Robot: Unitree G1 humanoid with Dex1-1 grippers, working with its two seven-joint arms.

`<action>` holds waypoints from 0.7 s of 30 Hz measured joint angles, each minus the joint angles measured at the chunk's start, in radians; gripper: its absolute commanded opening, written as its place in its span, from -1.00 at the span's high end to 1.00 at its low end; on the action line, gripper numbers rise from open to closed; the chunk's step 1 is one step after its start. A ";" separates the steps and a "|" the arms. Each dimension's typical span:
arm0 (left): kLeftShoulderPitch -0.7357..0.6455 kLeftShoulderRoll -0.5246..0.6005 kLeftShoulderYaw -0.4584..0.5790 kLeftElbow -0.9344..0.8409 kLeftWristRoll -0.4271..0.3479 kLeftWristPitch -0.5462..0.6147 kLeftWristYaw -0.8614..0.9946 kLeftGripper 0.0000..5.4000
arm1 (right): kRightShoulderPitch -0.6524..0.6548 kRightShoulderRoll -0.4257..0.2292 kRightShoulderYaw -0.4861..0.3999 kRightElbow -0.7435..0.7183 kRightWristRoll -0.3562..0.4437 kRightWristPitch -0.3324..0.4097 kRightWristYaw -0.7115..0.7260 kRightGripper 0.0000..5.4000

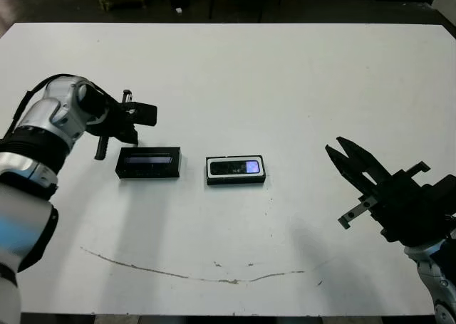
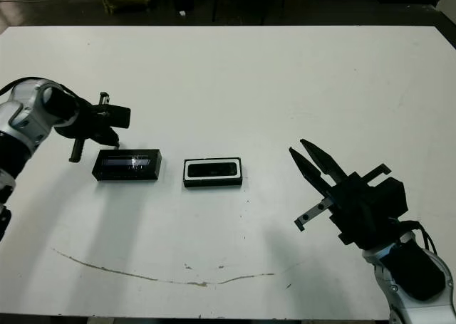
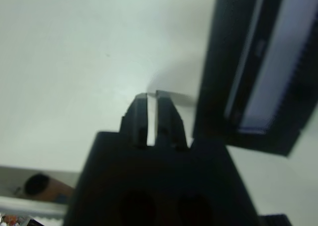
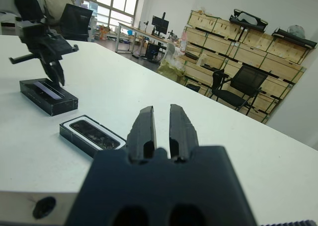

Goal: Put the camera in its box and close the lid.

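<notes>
Closing the box is judged the step in hand, since the camera (image 1: 236, 168) already lies flat inside the box (image 1: 236, 171), its small bluish-purple patch facing up and the white lining showing as a border around it. Nothing else is seen in the box. The lid (image 1: 148, 162) rests flat on the bench (image 1: 285, 82) just beside the box, on the robot's left of it, apart from it and roughly in line with it, its glossy strip facing up.

The left hand (image 1: 121, 122) hovers just beyond the far left corner of the lid, away from the box, with its fingers nearly together and nothing held; only a thin slit shows between them in the left wrist view. The right hand (image 1: 343, 158) is held well to the right of the box, fingers close together with a narrow gap, also empty.

To do the step well, the left fingers would probably need to be spread first and the lid taken across its short width. The lid should then be carried level to the box, squared with the box walls, and lowered evenly so that no edge catches. The box is light and may slide when pressed; it could be steadied from the right side.
</notes>
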 measured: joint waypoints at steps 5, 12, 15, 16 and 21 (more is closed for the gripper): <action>0.065 0.057 0.024 -0.109 -0.031 -0.003 -0.054 1.00 | 0.000 0.000 0.000 0.002 -0.002 -0.003 0.000 0.99; 0.173 0.132 0.050 -0.304 -0.090 -0.008 -0.132 1.00 | 0.004 -0.001 -0.001 -0.005 -0.002 0.011 -0.004 0.99; 0.214 0.149 0.061 -0.386 -0.100 0.011 -0.142 1.00 | 0.006 -0.001 -0.002 -0.005 0.007 0.017 -0.005 0.99; 0.226 0.155 0.065 -0.411 -0.107 0.020 -0.146 1.00 | 0.006 -0.001 -0.002 -0.005 0.011 0.017 -0.005 0.99; 0.269 0.176 0.086 -0.513 -0.129 0.069 -0.166 1.00 | 0.009 -0.001 -0.002 -0.006 0.016 0.022 -0.010 0.99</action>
